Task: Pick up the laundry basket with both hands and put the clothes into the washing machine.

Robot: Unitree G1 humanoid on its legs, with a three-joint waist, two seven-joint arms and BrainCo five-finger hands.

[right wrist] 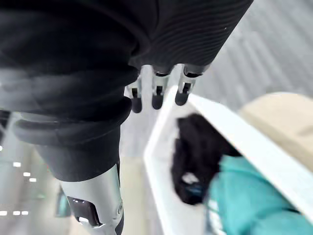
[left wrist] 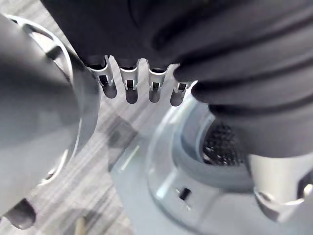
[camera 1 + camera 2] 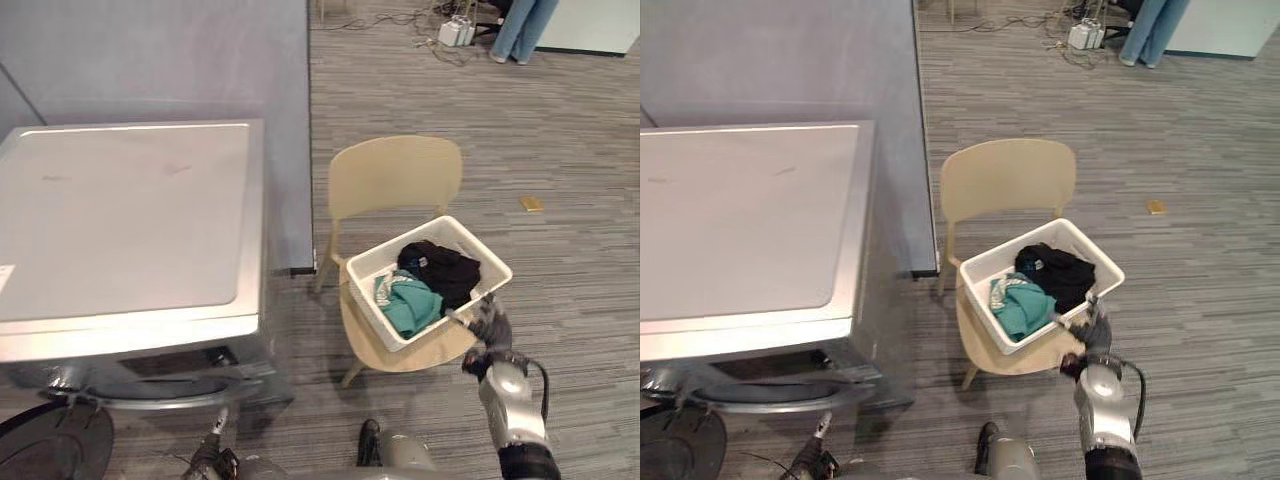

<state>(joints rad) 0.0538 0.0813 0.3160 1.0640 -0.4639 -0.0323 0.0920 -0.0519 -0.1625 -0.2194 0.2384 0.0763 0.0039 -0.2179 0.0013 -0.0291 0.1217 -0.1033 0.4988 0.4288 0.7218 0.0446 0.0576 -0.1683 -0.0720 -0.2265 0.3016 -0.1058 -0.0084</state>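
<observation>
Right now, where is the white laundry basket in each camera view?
Left eye view: laundry basket right of centre, on the chair seat.
Right eye view: the same, nearer centre.
Right wrist view: its white rim, clothes inside.
Left wrist view: faces the washing machine drum.
Shared landmark: the beige chair.

washing machine [image 3: 130, 230]: cut off left | person [image 3: 522, 30]: legs only, top edge | floor scrap [image 3: 531, 203]: perhaps paper, too small

The right robot hand [image 3: 1097, 335] is beside the laundry basket [image 3: 1010, 243] on a chair [image 3: 1005, 180].
</observation>
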